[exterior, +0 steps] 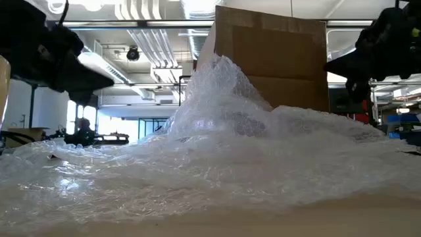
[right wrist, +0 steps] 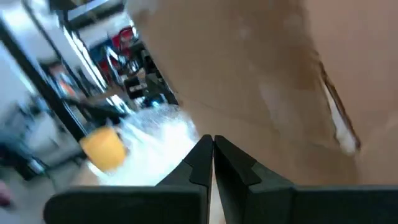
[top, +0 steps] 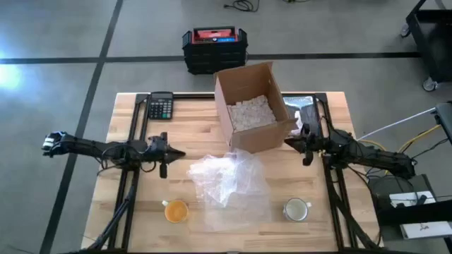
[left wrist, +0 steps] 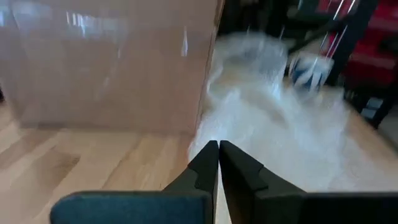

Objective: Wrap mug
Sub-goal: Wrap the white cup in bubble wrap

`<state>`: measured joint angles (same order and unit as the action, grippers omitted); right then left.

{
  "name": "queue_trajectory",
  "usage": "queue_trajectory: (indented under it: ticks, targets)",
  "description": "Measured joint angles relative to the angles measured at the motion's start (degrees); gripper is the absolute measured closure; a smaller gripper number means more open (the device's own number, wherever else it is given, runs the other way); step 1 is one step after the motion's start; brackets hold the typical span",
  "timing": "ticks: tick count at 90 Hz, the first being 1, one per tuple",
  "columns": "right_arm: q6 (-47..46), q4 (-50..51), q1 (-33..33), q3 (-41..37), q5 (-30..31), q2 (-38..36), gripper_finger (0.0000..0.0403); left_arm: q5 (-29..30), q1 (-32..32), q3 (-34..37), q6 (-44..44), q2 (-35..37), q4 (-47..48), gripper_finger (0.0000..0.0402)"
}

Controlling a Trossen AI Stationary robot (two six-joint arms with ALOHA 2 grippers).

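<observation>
My left fingers (left wrist: 218, 151) and right fingers (right wrist: 212, 147) hung closed and empty beside the bubble wrap (top: 229, 180); mugs seemingly untouched.

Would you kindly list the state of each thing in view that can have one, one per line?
Left gripper: shut, empty, above the table left of the bubble wrap.
Right gripper: shut, empty, beside the cardboard box.
Cardboard box: open, holding white filler.
Bubble wrap: crumpled, spread loosely on the table.
Yellow mug: upright, unwrapped.
White mug: upright, unwrapped.
</observation>
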<state>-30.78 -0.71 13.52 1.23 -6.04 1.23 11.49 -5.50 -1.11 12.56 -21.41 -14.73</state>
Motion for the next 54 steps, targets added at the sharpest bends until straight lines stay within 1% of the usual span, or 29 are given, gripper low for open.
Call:
queue_trajectory:
  ticks: [7,19,36,54]
  targets:
    - [-2.29,-0.04,0.00,-0.02,0.38,-0.02,0.0403,0.00,-0.01,0.00,0.12,0.00,-5.11,0.0396]
    - [-1.27,-0.44,0.00,0.01,4.37,-0.02,0.0403,0.00,-0.01,-0.06,0.17,0.02,-10.45,0.0394]
    - [-1.17,-0.48,0.00,0.01,6.17,0.16,0.0403,0.09,-0.01,-0.06,0.15,0.00,-11.50,0.0394]
    - [3.53,-0.78,0.00,0.01,6.21,0.29,0.0403,0.15,0.00,-0.06,0.17,-0.11,-13.43,0.0394]
